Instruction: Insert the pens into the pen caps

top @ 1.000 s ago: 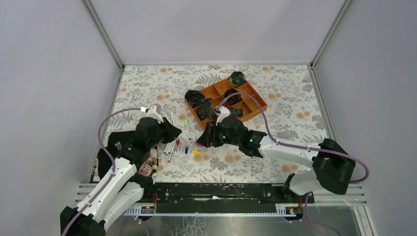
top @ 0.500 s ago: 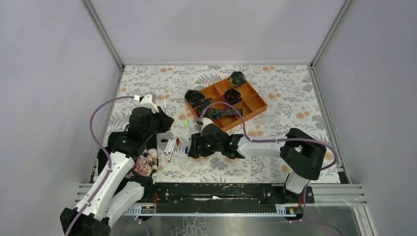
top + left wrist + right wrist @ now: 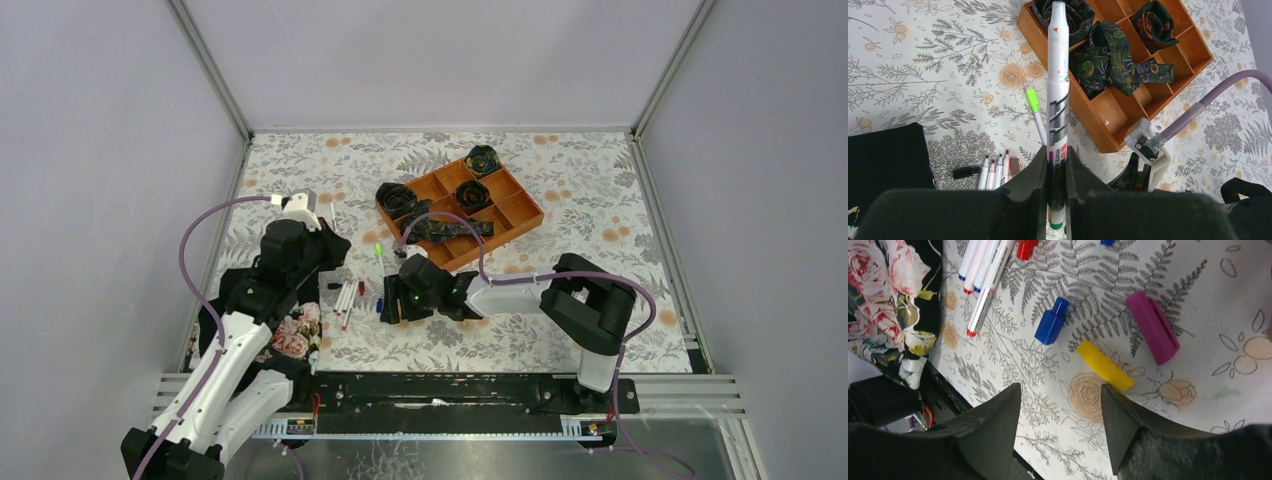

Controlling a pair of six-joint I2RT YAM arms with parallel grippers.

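Right claw (image 3: pixel 1060 390) low over the table (image 3: pixel 600 180), jaws wide apart, nothing between them. Just ahead of its fingers: yellow cap (image 3: pixel 1105 366) lying flat, blue cap (image 3: pixel 1052 327) beside it, magenta cap (image 3: pixel 1153 327) on the other side, all apart from each other. Red cap (image 3: pixel 1026 247) farther on, at the frame edge. Loose pens (image 3: pixel 985 270) lie side by side next to a floral cloth (image 3: pixel 878 300). Left claw (image 3: pixel 1057 160) is raised, clamped tight on a white pen (image 3: pixel 1058 100), barrel sticking straight out past the fingertips. Beyond it, a green-capped pen (image 3: pixel 1035 112) lies on the table by itself. Farthest: wooden tray (image 3: pixel 1088 120) with dark fabric rolls (image 3: pixel 1108 60) in its compartments.
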